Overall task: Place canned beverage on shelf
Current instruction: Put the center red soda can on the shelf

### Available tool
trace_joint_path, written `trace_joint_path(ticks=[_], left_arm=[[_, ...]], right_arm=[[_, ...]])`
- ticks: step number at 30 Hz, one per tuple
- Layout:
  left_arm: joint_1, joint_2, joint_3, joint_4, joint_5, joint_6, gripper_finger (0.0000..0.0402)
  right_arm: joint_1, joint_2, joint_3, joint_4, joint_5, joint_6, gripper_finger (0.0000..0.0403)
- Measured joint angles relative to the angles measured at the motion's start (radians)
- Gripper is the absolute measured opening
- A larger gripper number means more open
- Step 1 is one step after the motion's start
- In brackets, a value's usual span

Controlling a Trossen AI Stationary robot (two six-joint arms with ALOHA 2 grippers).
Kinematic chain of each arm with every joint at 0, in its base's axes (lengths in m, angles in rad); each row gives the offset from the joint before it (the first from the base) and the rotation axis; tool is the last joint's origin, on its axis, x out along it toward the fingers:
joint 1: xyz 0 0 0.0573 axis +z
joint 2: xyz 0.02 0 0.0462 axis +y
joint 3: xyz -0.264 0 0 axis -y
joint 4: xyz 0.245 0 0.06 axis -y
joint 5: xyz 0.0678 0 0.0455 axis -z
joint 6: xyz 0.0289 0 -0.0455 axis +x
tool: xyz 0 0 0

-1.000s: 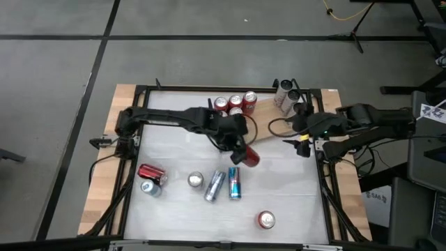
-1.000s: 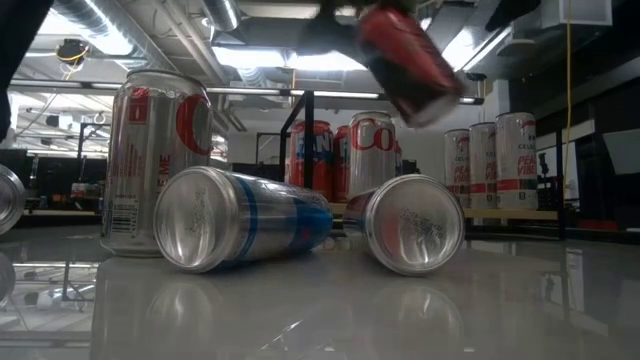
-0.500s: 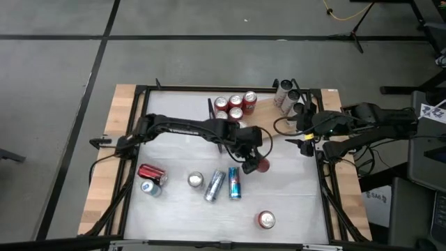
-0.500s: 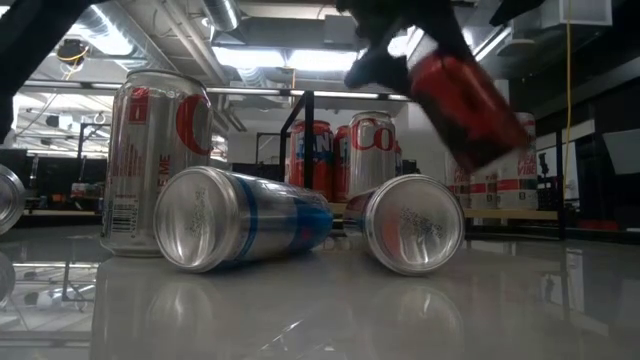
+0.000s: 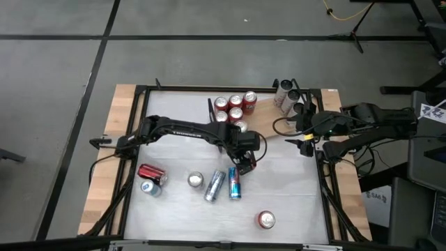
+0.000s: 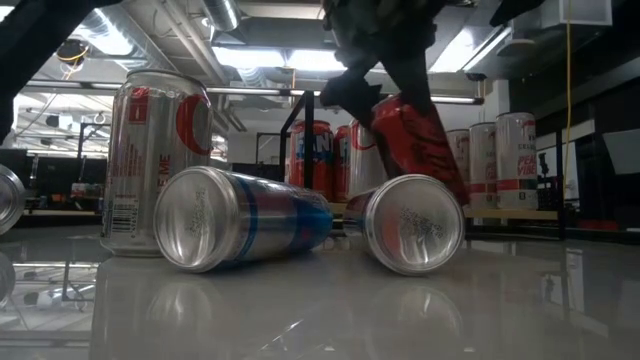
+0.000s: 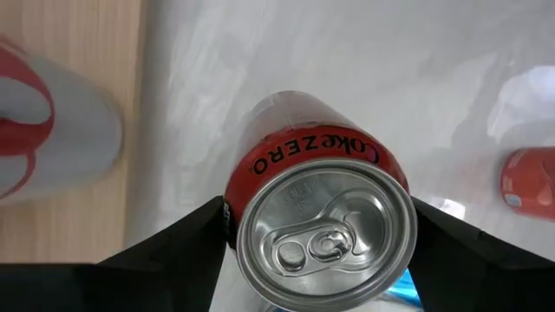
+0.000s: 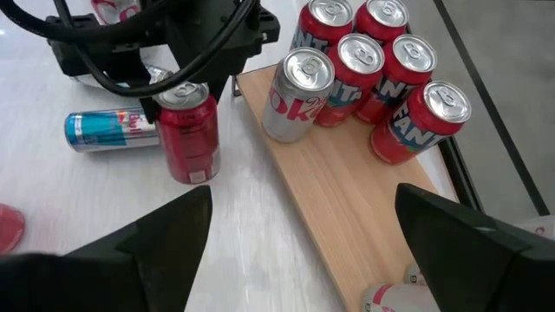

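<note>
Now the left gripper (image 5: 245,162) pinches a red Coke Zero can (image 8: 187,132) by its upper sides, near mid-table, over the white table (image 5: 293,202) just beside the shelf (image 8: 347,199), not on the board. In the low view the can (image 6: 420,140) leans, its base down behind the lying cans; can't tell if it touches the surface. Left wrist view: the can's top (image 7: 325,230) sits btwn the two dark fingers (image 7: 165,256), pull tab facing the cam. On the shelf stands a cluster of red Fanta cans (image 8: 395,78) w/ one silver Coke can (image 8: 295,95) at its near edge, close to the held can but apart. A blue can (image 8: 108,130) lies on its side just in front of the gripper. Right gripper (image 5: 304,139) waits at the table's right edge, fingers spread, nothing btwn them.
</note>
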Motion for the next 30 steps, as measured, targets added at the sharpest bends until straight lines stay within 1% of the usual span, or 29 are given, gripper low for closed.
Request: trace_joint_path(ticks=[5,8,19,30], left_arm=[[-0.009,0.018,-0.004,-0.025,0.001,0.0,0.0287],[-0.009,0.023,-0.005,-0.013,0.004,0.0,0.029],[-0.007,0.023,-0.005,0.0,-0.001,0.0,0.0314],[-0.007,0.023,-0.005,0.003,-0.003,0.003,0.032]], right_arm=[[0.0,0.0,0.0,-0.001,-0.008,0.0,0.0353],[0.0,0.0,0.0,-0.001,-0.008,0.0,0.0354],[0.0,0.0,0.0,-0.001,-0.008,0.001,0.0354],[0.0,0.0,0.0,-0.001,-0.008,0.001,0.0354]])
